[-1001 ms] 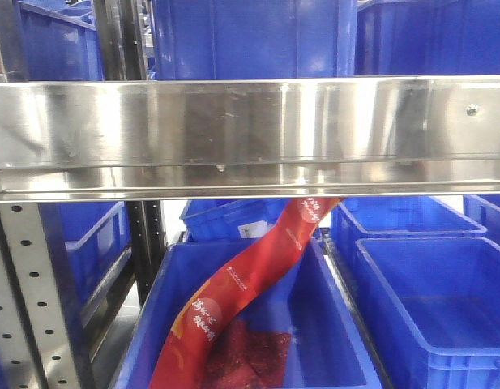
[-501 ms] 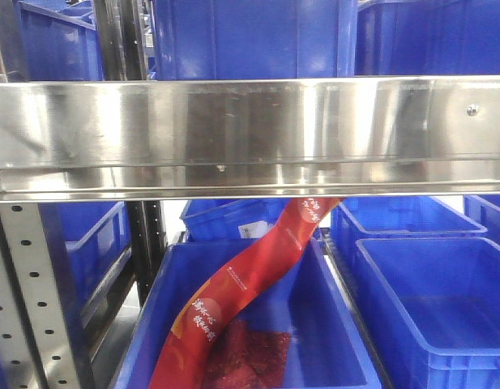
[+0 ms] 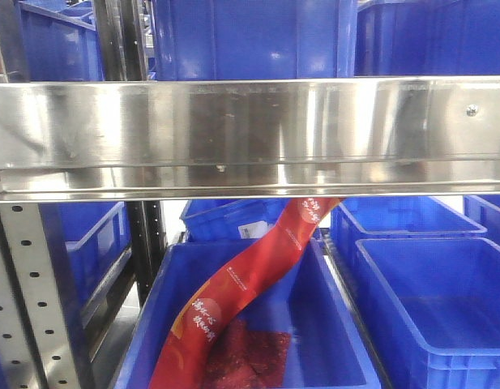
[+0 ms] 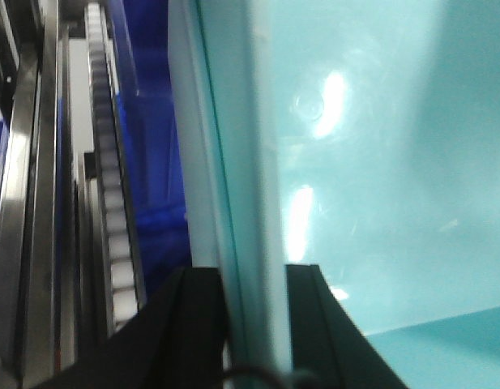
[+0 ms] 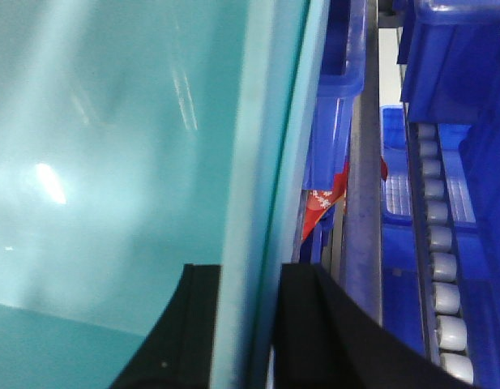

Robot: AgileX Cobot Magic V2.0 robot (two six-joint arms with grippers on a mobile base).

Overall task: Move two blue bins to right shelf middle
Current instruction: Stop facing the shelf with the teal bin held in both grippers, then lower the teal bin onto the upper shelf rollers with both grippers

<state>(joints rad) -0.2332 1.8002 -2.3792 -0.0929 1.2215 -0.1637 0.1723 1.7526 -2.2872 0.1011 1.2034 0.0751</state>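
A red banner (image 3: 250, 279) draped into a blue bin (image 3: 331, 356) below the steel shelf rail (image 3: 250, 134) carries yellow and white Chinese characters, too small to read. A white label (image 3: 251, 230) on the bin behind it may be printed, though nothing is legible.

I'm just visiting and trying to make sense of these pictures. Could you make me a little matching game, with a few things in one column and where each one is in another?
Things:
1. red banner
2. steel shelf beam
3. left end effector
4. white rollers

Places or states:
A. clamped on a pale bin wall
B. lying in a blue bin below the beam
C. running along the shelf track, right wrist view
D. crossing the front view from side to side

Pairs: 1-B, 2-D, 3-A, 4-C
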